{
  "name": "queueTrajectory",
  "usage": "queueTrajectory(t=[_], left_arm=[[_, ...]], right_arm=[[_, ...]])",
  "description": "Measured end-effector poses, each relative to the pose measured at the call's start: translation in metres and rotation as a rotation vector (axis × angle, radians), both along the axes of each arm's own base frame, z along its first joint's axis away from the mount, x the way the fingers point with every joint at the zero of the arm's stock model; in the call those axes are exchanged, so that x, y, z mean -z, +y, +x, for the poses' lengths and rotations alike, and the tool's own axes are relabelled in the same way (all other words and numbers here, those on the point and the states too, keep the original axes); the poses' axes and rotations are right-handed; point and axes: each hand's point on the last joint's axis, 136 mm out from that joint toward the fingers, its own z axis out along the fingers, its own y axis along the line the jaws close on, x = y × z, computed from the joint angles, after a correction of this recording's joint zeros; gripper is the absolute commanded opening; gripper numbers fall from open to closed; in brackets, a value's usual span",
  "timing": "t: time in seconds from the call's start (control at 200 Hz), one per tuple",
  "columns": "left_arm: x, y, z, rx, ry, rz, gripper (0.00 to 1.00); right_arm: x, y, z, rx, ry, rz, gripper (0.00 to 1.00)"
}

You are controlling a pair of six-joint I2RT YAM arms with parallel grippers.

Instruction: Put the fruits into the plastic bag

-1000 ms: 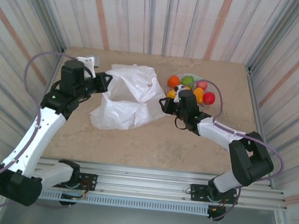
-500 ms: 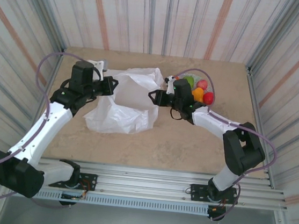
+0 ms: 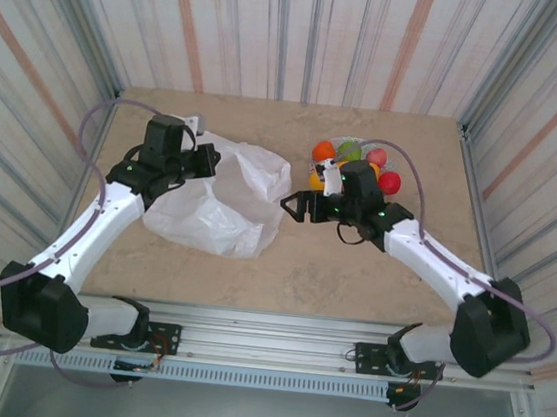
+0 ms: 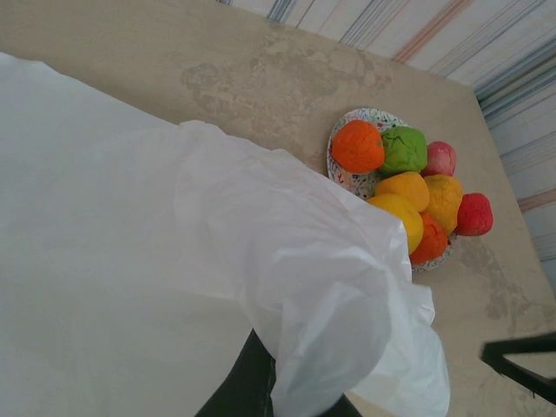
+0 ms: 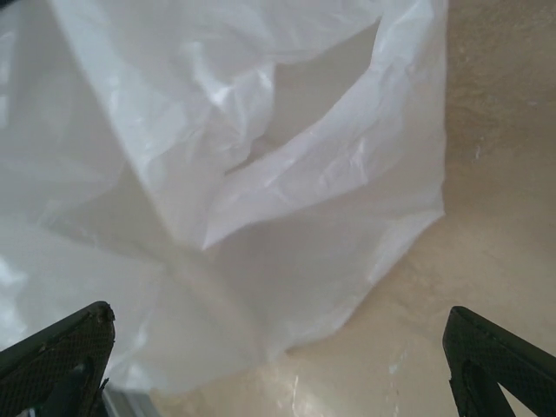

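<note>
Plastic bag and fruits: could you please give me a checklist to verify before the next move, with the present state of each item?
1. Left gripper shut on the plastic bag: ok.
2. Right gripper open and empty: ok.
3. Fruits together on the plate: ok, eight heaped there.
4. Bag mouth open wide enough for a fruit: cannot tell; the film hangs slack from the left gripper.
5. Right gripper aimed at the fruits: not ok; it faces the bag.

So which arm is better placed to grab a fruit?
Probably right: the right gripper, open and empty, is near the round speckled plate of small glossy fruits; the left gripper is shut on the white plastic bag.
</note>
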Motion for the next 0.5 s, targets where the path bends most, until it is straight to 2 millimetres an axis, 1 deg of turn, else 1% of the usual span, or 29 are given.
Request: queueTrajectory(t=[0.055, 0.115, 0.16, 0.2, 0.24, 0.266, 0.321, 0.356, 0.391, 0.431, 0.501], left_arm=[[0.002, 0.000, 0.001, -0.005, 0.007, -0.001, 0.00], [0.003, 0.000, 0.002, -0.006, 0.009, -0.001, 0.00], [0.003, 0.000, 0.003, -0.006, 0.007, -0.002, 0.00], [0.003, -0.001, 0.003, -0.004, 0.006, -0.004, 0.00], [0.002, -0.002, 0.003, 0.000, 0.003, -0.008, 0.00], [0.001, -0.002, 0.003, 0.001, 0.001, -0.009, 0.00], [0.001, -0.002, 0.003, 0.004, 0.001, -0.011, 0.00], [0.001, -0.003, 0.003, 0.007, 0.001, -0.012, 0.00], [0.001, -0.003, 0.003, 0.007, 0.001, -0.012, 0.00], [0.001, -0.003, 0.003, 0.007, 0.001, -0.012, 0.00], [0.001, -0.003, 0.003, 0.007, 0.001, -0.012, 0.00]], right_arm=[[-0.011, -0.008, -0.006, -0.001, -0.024, -0.003, 0.99], [-0.020, -0.021, -0.006, 0.033, -0.041, -0.010, 1.00], [-0.022, -0.037, 0.000, 0.086, -0.045, -0.023, 0.98], [-0.020, -0.055, 0.011, 0.153, -0.042, -0.046, 0.95], [-0.012, -0.076, 0.025, 0.233, -0.026, -0.078, 0.93], [-0.007, -0.086, 0.031, 0.268, -0.012, -0.093, 0.91], [0.010, -0.110, 0.049, 0.358, 0.032, -0.144, 0.87], [0.022, -0.122, 0.059, 0.399, 0.059, -0.176, 0.85], [0.034, -0.131, 0.068, 0.430, 0.088, -0.209, 0.84], [0.047, -0.136, 0.075, 0.450, 0.117, -0.244, 0.83], [0.064, -0.137, 0.084, 0.451, 0.151, -0.297, 0.84]])
